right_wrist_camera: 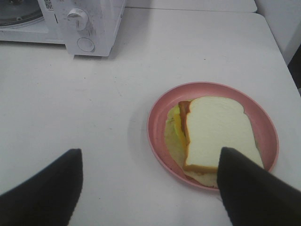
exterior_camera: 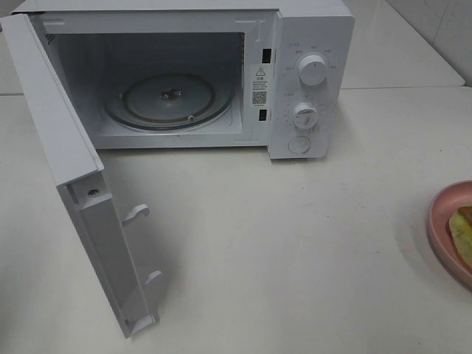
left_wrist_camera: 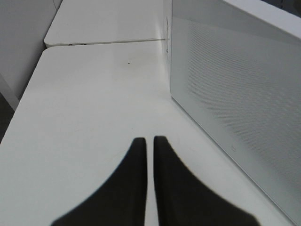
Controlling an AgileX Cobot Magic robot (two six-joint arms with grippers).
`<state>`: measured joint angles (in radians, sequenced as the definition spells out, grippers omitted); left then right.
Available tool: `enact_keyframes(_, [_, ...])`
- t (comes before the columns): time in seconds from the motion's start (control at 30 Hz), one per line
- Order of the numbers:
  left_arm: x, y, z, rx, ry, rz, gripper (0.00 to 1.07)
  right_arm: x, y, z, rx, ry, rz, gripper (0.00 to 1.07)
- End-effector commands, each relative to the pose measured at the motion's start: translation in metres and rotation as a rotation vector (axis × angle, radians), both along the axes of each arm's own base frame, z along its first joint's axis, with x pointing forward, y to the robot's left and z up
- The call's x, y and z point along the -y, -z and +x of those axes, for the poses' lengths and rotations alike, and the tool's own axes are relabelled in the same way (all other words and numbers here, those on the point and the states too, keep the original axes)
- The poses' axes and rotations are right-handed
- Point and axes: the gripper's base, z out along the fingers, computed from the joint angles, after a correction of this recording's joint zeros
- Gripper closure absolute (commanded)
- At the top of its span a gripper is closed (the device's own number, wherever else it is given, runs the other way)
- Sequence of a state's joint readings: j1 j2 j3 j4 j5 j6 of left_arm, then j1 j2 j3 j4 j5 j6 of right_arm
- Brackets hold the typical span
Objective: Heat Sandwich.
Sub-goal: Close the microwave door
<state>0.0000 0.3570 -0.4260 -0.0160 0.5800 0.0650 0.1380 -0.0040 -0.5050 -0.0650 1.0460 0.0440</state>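
Two dark fingers [left_wrist_camera: 141, 188] of the left gripper [left_wrist_camera: 149, 141] fill the near part of the left wrist view, pressed almost together with only a thin slit between them and nothing caught there; they hang over bare white table [left_wrist_camera: 94, 94], just beside the perforated outer face of the microwave door [left_wrist_camera: 235, 94]. From the right wrist view, the right gripper [right_wrist_camera: 150, 160] stands wide open, one finger [right_wrist_camera: 47, 188] over bare tabletop and the other [right_wrist_camera: 254, 188] overlapping the near edge of the pink plate [right_wrist_camera: 160, 117], with nothing held between them. On that plate lies the sandwich [right_wrist_camera: 216, 132], a square of white bread with a pale brown crust, a yellow-green leaf and a reddish-brown layer sticking out on the side toward the microwave; it sits inside the rim, smaller than the plate. In the high view the plate [exterior_camera: 442, 214] shows only at the right edge of the table, cut off by the frame, with a sliver of the sandwich [exterior_camera: 463, 228] visible, well apart from the microwave [exterior_camera: 310, 44]. That white oven stands at the back of the table with its door [exterior_camera: 81, 192] swung fully open to the left, two latch hooks showing on its inner edge. Inside, the glass turntable [exterior_camera: 166, 99] lies flat on the cavity floor with nothing on it. Two round knobs, upper [exterior_camera: 313, 71] and lower [exterior_camera: 304, 114], sit on the control panel above a round button [exterior_camera: 299, 144]. Neither arm appears in the high view.
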Motion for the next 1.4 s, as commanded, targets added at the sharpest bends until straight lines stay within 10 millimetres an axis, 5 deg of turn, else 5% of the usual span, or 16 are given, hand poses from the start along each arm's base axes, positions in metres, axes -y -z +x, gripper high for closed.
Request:
enact_keyframes(0.03, [0.000,0.012,0.017,0.051,-0.003,0.003,1.07,0.000,0.000,-0.004,0.036,0.002,-0.001,0.31])
enact_keyframes(0.47, [0.000,0.050,0.056,0.317,-0.004,0.007,1.07,0.000,0.000,-0.004,0.036,0.002,-0.001,0.31])
enact_keyframes(0.87, [0.001,0.068,0.096,0.286,-0.003,-0.031,1.07,0.000,0.000,-0.004,0.036,0.002,-0.001,0.31])
enact_keyframes(1.4, [0.027,0.084,0.133,0.323,0.279,-0.138,1.07,0.000,0.000,-0.004,0.036,0.002,-0.001,0.31])
